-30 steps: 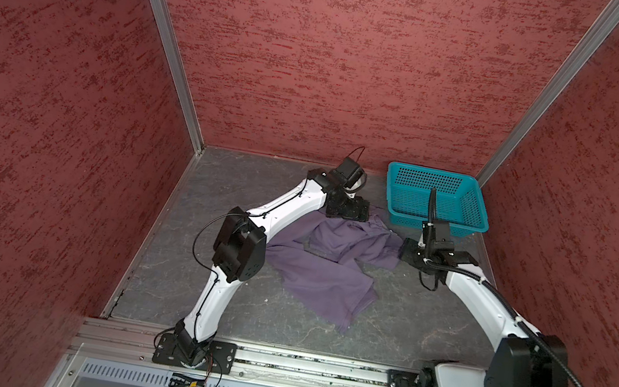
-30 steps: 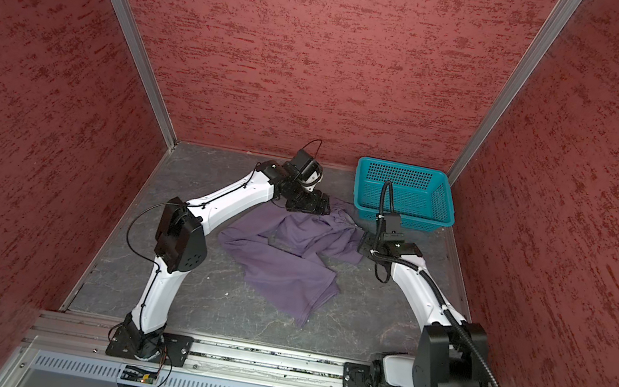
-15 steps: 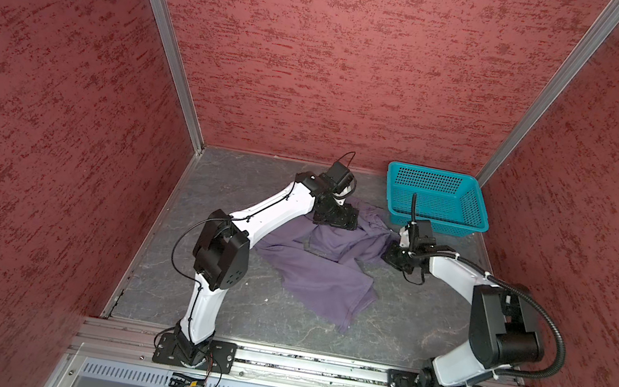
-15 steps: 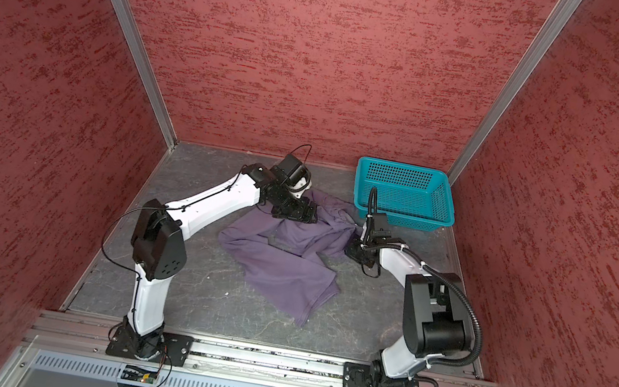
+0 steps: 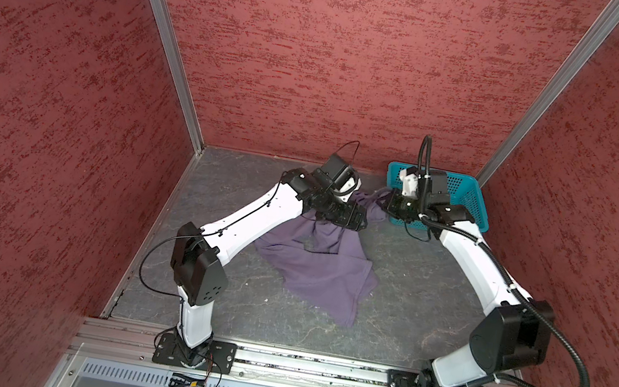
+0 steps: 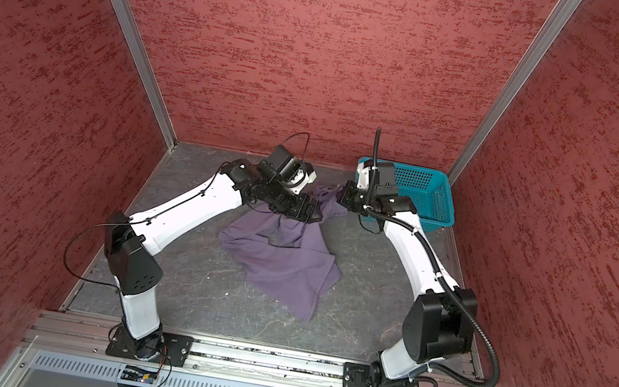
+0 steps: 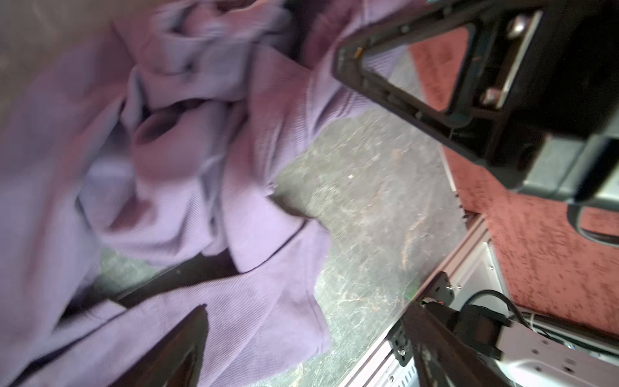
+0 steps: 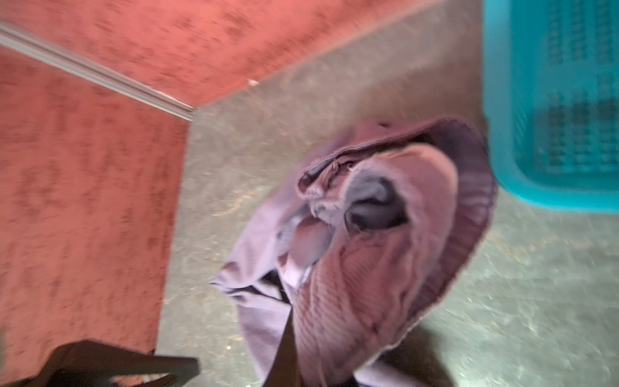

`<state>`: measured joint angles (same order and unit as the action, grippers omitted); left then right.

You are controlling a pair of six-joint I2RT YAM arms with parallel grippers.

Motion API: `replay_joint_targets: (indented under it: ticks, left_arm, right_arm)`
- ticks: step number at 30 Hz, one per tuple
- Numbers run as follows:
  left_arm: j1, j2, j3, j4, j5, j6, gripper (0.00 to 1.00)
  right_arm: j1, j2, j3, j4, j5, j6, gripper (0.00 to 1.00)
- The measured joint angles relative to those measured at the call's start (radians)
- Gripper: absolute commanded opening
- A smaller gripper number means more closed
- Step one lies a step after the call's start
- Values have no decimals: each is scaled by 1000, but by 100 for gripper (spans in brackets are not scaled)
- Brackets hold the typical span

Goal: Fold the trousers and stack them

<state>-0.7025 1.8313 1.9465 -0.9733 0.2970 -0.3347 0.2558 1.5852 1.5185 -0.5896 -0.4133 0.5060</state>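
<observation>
With the right gripper [image 5: 386, 204] pinching the soft muted-purple cloth trousers [image 5: 322, 272], I'd want the wide-open left gripper [image 5: 357, 223] to close on that same far edge.

The place we saw was a robotics lab test cell. Red textured wall panels [image 5: 321, 57] closed it in on three sides, joined at the corners by bare aluminium posts [image 5: 164, 37]. Two white-and-black robot arms, the left arm [image 5: 254, 215] and the right arm [image 5: 473, 262], stood bolted to an aluminium rail [image 5: 293, 362] along the front edge of a grey marbled tabletop [image 5: 413, 270], and a black corrugated cable [image 5: 563, 386] looped loose from the right one. The goods on that tabletop were purple trousers [image 5: 320, 272] and a teal perforated basket [image 5: 467, 194].
</observation>
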Motion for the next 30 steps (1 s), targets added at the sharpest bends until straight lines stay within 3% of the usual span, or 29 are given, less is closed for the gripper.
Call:
replay_joint_targets:
  ticks: [8, 11, 16, 20, 23, 25, 27, 30]
  left_arm:
    - [-16, 24, 369, -103, -51, 93, 95]
    - [-28, 49, 465, -147, -100, 133, 86]
    - [-45, 68, 480, -198, -169, 175, 68]
    - [-46, 58, 409, -220, -196, 188, 49]
    - [-35, 5, 260, -223, -201, 190, 49]
    - [-16, -54, 132, -223, -198, 175, 55]
    - [34, -138, -18, -226, -175, 135, 69]
    - [93, -272, -222, -192, -132, 92, 85]
  right_arm:
    - [12, 3, 264, -60, -142, 22, 0]
    - [12, 18, 348, -58, -209, 52, 0]
    - [20, 34, 390, 7, -296, 117, 0]
    - [60, 66, 370, 79, -298, 161, 0]
    - [122, 109, 303, 179, -294, 201, 5]
    - [171, 174, 280, 223, -296, 225, 4]
    - [215, 278, 284, 269, -322, 257, 8]
    - [259, 468, 342, 312, -359, 301, 30]
